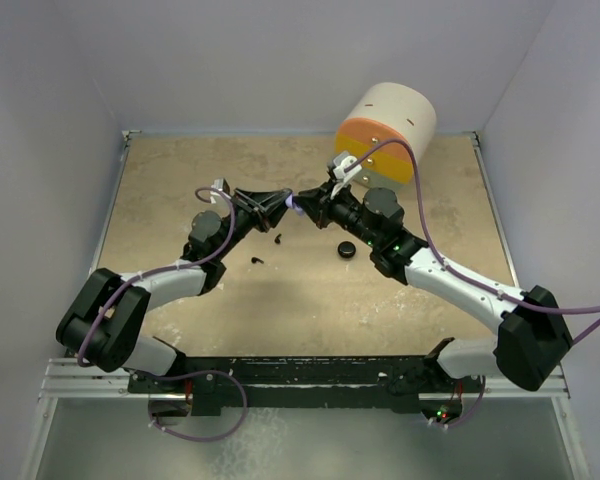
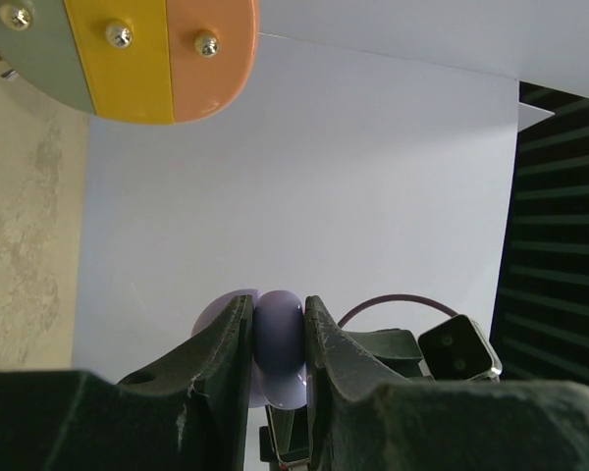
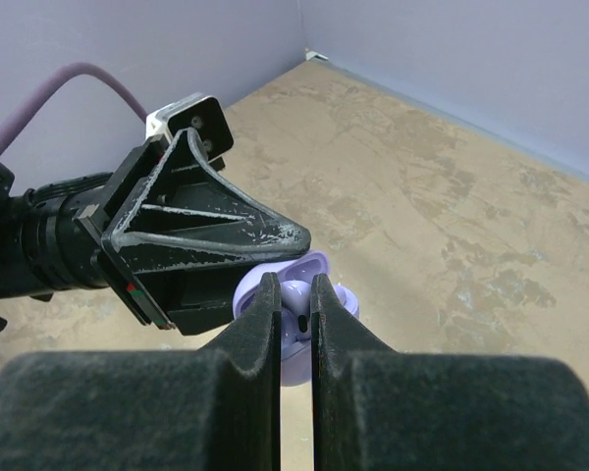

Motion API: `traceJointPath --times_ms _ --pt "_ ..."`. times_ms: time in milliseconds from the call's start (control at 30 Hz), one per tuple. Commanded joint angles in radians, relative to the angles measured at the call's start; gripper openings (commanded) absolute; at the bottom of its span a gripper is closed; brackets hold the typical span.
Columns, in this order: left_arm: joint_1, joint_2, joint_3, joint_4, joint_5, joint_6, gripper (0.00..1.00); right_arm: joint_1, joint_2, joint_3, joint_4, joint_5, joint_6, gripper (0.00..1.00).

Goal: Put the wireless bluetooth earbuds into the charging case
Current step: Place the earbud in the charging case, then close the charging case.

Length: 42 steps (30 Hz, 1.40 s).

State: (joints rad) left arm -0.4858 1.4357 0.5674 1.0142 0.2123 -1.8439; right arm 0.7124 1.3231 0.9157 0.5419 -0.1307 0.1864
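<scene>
Left jaws clamp the lavender charging case point(image 2: 278, 339) over the table point(image 1: 180, 180); right jaws, pinched nearly shut, meet it. Two black earbuds point(image 1: 278, 238) lie near a black puck point(image 1: 348, 248).

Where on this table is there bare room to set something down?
Bare: the back-left corner of the table, and the front strip along the near edge. Crowded: the centre, where left gripper and right gripper meet at the lavender case, black earbuds and a black puck nearer.
</scene>
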Motion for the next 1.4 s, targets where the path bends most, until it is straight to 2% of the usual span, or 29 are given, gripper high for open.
traceJointPath --times_ms 0,133,267,433,900,1200,1367 --pt "-0.004 -0.024 0.048 0.045 0.003 0.005 0.0 0.004 -0.028 -0.029 0.033 -0.011 -0.013 0.05" --pt "-0.005 -0.019 0.053 0.044 0.0 0.005 0.0 0.005 -0.036 -0.031 0.031 -0.012 -0.011 0.09" --pt "-0.005 -0.017 0.051 0.044 -0.001 0.007 0.0 0.006 -0.056 -0.034 0.036 -0.004 -0.007 0.2" --pt "-0.005 -0.009 0.043 0.045 -0.001 0.012 0.0 0.004 -0.069 -0.023 0.031 0.008 0.0 0.26" --pt "-0.004 0.01 0.022 0.068 0.001 0.014 0.0 0.005 -0.107 -0.025 0.019 0.062 0.02 0.33" --pt "0.008 0.01 -0.057 0.077 -0.05 0.012 0.0 0.008 -0.14 -0.032 -0.135 0.289 0.08 0.49" --pt "0.012 0.004 -0.01 -0.014 -0.117 0.022 0.0 0.023 -0.186 -0.1 -0.169 0.322 0.07 0.65"
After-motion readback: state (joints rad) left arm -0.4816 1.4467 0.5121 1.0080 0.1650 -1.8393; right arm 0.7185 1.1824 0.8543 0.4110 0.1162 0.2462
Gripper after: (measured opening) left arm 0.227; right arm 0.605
